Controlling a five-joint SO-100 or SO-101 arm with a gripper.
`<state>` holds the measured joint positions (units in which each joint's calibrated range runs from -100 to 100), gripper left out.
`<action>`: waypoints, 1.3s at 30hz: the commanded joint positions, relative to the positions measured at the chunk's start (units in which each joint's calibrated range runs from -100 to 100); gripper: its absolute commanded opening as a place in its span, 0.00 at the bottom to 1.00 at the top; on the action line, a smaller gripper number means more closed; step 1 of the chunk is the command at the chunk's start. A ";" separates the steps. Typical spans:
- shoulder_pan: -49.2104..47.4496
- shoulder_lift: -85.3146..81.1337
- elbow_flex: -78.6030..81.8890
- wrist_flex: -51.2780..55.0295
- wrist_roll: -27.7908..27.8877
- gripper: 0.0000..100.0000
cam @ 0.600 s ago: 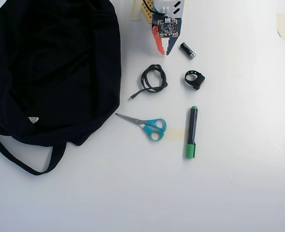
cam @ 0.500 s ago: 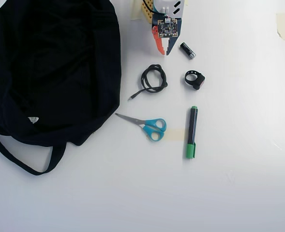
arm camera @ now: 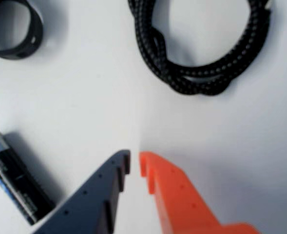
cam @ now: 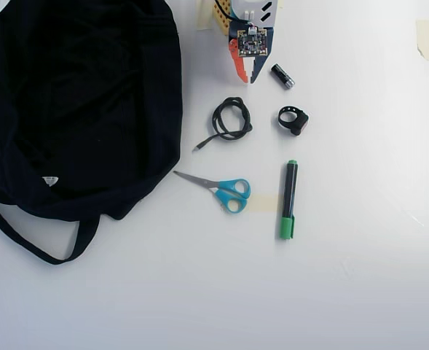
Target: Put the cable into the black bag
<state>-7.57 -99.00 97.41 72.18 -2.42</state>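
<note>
Looking down, the overhead view takes in the whole table (cam: 360, 292): the black bag (cam: 76, 102) at 9 o'clock, scissors (cam: 225, 189) and a green marker (cam: 289, 200) lower down. The wrist view shows none of these, only close detail: the cable's (arm camera: 201, 53) woven sheath, a black ring strap (arm camera: 14, 31), a short black cylinder (arm camera: 16, 187).

Bag interior reads as uniform black; contents cannot be told.

Gripper (cam: 246, 77) sits at 12 o'clock on the table, jaws nearly together with a thin gap, holding nothing. The cable (cam: 229, 120) lies coiled on the table just toward 6 o'clock from the tips, not touching, outside the bag.
</note>
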 commanded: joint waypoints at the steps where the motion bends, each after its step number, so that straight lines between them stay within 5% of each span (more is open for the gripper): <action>1: 0.01 -0.58 1.97 0.43 0.16 0.02; 39: -0.29 -0.58 1.97 0.43 0.22 0.02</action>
<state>-7.57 -99.00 97.41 72.18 -2.42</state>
